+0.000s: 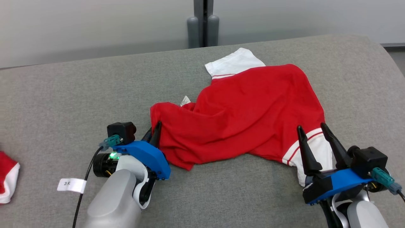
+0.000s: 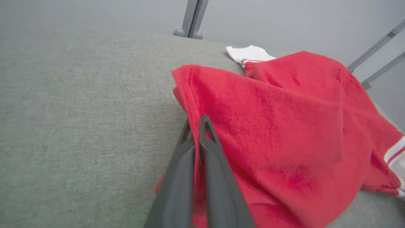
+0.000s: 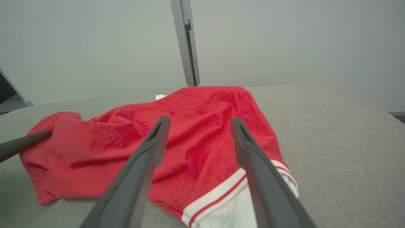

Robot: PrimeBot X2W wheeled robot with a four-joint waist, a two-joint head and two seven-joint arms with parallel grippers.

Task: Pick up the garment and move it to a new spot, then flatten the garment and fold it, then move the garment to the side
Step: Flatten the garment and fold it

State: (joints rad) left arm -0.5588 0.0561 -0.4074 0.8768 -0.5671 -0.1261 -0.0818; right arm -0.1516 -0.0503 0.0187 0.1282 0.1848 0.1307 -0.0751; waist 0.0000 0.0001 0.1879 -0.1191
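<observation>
Now: one hem pinched, one sleeve to go

Nearest on the grey table (image 1: 63,104), my left gripper (image 1: 154,134) is pressed together on the hem of the red-and-white shirt (image 1: 246,110). My right gripper (image 1: 312,129) stands spread over its white sleeve, at the table's near right. I judge this the pick-up step: next it must close on cloth, then both lift. The shirt lies crumpled mid-table. Count: two grippers, one other red-and-white cloth (image 1: 8,177) at the table's left edge, one shirt, two grey posts (image 1: 204,28) beyond.

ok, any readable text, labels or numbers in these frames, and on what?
"3米": on the white tag fixed to the black cable by the left arm.
White label at the red garment edge: too small to read.
Nothing else is legible.
</observation>
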